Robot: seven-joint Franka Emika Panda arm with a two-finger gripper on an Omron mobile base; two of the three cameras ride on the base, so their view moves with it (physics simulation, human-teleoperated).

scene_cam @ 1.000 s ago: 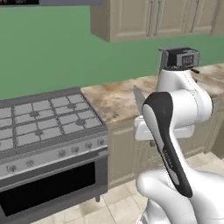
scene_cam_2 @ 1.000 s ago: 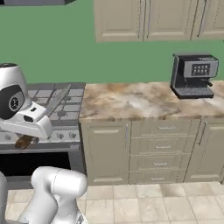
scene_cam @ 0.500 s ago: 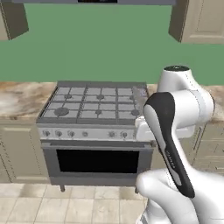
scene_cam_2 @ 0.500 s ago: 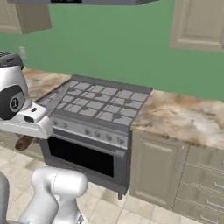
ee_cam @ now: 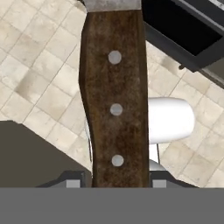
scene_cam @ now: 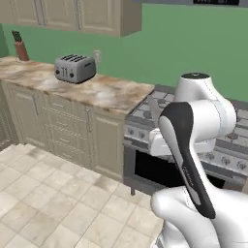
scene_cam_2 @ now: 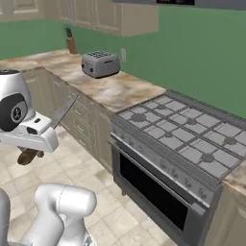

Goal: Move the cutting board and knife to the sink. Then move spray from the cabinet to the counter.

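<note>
My gripper (ee_cam: 117,183) is shut on the knife (ee_cam: 114,100), whose dark brown riveted handle runs up the middle of the hand view over the tiled floor. From the right base view, the knife's grey blade (scene_cam_2: 65,111) points up and away from the white hand, and the handle end (scene_cam_2: 28,155) sticks out below it. The blade tip (scene_cam: 154,109) shows beside the arm in the left base view. A marble-patterned counter (scene_cam: 97,89) (scene_cam_2: 110,89) runs left of the stove. The cutting board, the sink, the spray and its cabinet are out of view.
A silver toaster (scene_cam: 74,68) (scene_cam_2: 100,64) and a knife block (scene_cam: 19,46) (scene_cam_2: 70,43) stand on the counter. A gas stove (scene_cam_2: 182,129) (scene_cam: 227,145) with a dark oven door is to the right. Closed beige wall units (scene_cam: 72,14) hang above. Tiled floor (scene_cam: 48,203) lies open in front.
The whole scene has swept sideways as the base moved: the coffee machine counter gave way to the stove, then to the toaster counter. The knife stays in the gripper.
</note>
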